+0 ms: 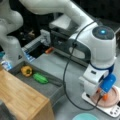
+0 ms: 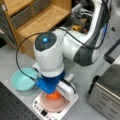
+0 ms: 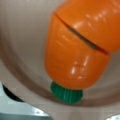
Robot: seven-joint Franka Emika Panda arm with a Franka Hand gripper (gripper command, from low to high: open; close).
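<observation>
Carrot (image 3: pixel 77 50) (image 1: pixel 103 96) lies on pink plate (image 1: pixel 113 98) directly under hand, long axis slanting, green stem end (image 3: pixel 66 93) toward wrist view's bottom. Cannot tell if hand is clenched or released. Plate sits on white scale (image 2: pixel 40 110); teal bowl (image 2: pixel 22 80) just beside, toaster oven (image 2: pixel 107 92) near.

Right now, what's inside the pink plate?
An orange toy carrot with a green stem lies in the pink plate under the gripper. The arm covers much of the plate's bottom.

Grey table (image 1: pixel 57 65), wooden shelf unit (image 2: pixel 40 22), dark backdrop
</observation>
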